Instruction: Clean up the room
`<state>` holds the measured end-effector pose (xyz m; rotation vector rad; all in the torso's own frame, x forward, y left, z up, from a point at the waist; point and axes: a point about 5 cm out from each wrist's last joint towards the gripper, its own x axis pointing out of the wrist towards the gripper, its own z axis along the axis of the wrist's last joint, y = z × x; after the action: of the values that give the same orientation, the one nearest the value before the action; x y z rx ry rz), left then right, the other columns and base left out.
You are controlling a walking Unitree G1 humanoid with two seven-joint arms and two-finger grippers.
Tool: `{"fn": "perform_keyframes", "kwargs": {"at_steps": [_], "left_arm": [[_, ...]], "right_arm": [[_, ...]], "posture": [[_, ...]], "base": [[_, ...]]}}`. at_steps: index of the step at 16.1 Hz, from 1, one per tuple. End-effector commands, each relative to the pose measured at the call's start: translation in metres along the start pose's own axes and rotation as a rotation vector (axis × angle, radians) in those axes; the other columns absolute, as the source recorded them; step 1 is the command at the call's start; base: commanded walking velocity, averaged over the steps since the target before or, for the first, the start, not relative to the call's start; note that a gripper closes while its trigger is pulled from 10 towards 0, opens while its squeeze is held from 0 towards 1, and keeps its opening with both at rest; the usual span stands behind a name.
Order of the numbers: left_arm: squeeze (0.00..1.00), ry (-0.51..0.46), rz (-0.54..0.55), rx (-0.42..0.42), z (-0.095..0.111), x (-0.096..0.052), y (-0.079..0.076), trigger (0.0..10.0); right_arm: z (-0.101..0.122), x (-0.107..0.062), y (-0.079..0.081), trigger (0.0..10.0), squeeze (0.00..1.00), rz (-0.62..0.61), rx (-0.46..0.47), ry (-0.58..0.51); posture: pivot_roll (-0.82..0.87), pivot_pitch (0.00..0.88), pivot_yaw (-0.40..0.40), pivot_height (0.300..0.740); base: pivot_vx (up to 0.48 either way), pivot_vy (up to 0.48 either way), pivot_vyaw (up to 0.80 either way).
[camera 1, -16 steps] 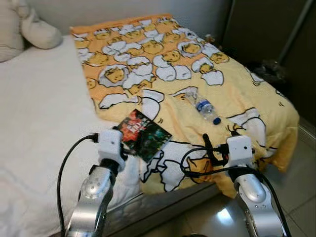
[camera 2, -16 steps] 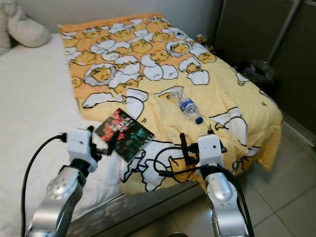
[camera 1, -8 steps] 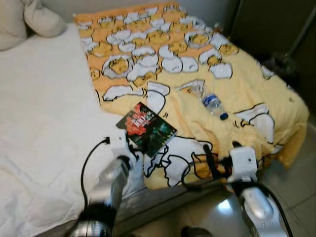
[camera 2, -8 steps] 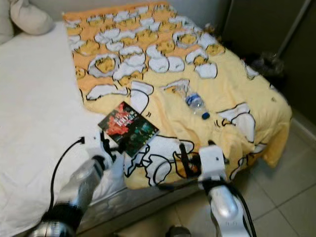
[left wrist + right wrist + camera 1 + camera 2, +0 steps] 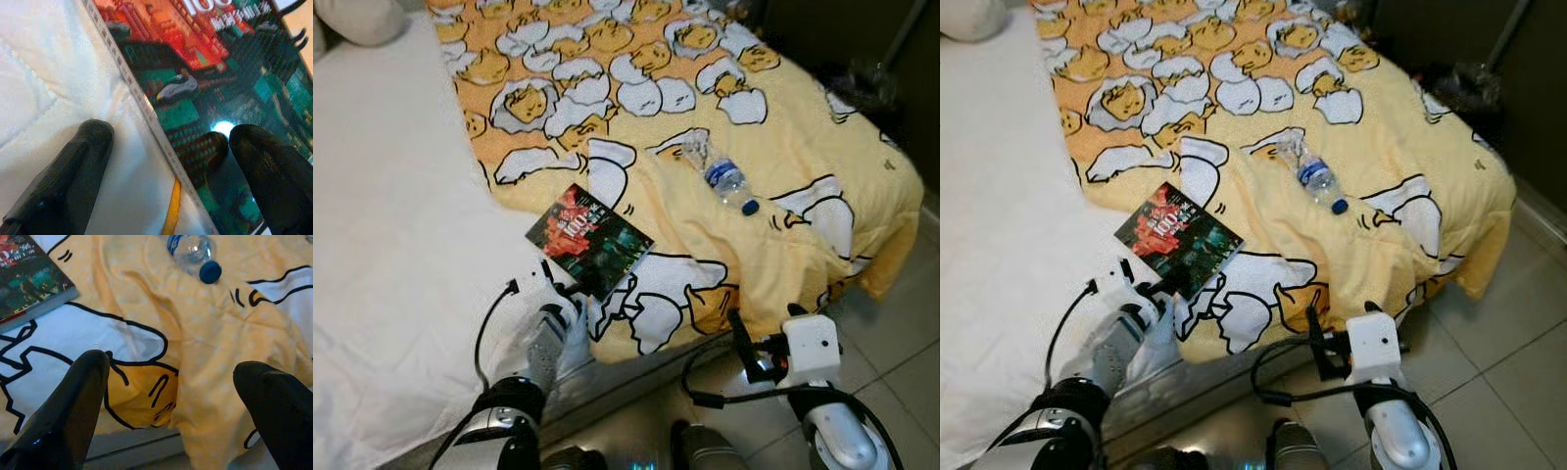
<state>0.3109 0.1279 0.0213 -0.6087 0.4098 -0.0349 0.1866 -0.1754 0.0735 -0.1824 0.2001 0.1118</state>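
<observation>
Left wrist view puts the left pincer point(image 5: 166, 166) right at the near corner of the book point(image 5: 205, 88): its 2 fingers are spread, 1 over the white sheet point(image 5: 44, 73) and 1 over the glossy cover, so the book's edge runs between them. Nothing is clamped yet. That straddle reads as a set-up for taking the book by its edge, probably the first item to clear off the bed.

From the head camera, the book point(image 5: 589, 240) lies flat, partly on the sheet and mostly on the yellow egg-print blanket point(image 5: 803, 176), with the left pincer point(image 5: 548, 286) touching or nearly touching its near corner.

At the near edge of the bed, the right pincer point(image 5: 741, 345) hangs a little above the height of the bed top, fingers apart and empty, seemingly waiting.

Farther up the blanket from the book, well apart from both pincers, a plastic water bottle point(image 5: 720, 179) with a blue cap lies on its side in a fold
</observation>
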Motion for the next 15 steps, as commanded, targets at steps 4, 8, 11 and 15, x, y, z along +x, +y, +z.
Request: {"fn": "perform_keyframes", "kwargs": {"at_steps": [4, 8, 11, 15], "left_arm": [[0.0, -0.004, -0.104, -0.052, -0.004, 0.003, -0.017, 10.0], [0.0, 0.012, -0.171, -0.104, -0.009, 0.004, -0.03, 10.0], [0.0, 0.036, -0.206, -0.094, -0.015, 0.004, -0.036, 10.0], [0.0, 0.106, -0.108, -0.281, -0.029, 0.005, -0.031, 0.0]], "right_arm": [[0.002, -0.002, 0.002, 10.0, 0.0, 0.011, 0.006, 0.008], [0.001, -0.004, 0.004, 10.0, 0.0, 0.012, 0.007, 0.018], [0.0, -0.004, 0.004, 10.0, 0.0, 0.012, 0.006, 0.024], [-0.003, -0.002, 0.007, 10.0, 0.0, 0.021, 0.007, 0.036]], "posture": [[-0.27, 0.199, 0.096, 0.74], [-0.27, 0.202, 0.098, 0.74], [-0.27, 0.202, 0.1, 0.74], [-0.27, 0.2, 0.097, 0.74]], "base": [[0.0, 0.0, 0.0], [0.0, 0.0, 0.0], [0.0, 0.0, 0.0], [0.0, 0.0, 0.0]]}}
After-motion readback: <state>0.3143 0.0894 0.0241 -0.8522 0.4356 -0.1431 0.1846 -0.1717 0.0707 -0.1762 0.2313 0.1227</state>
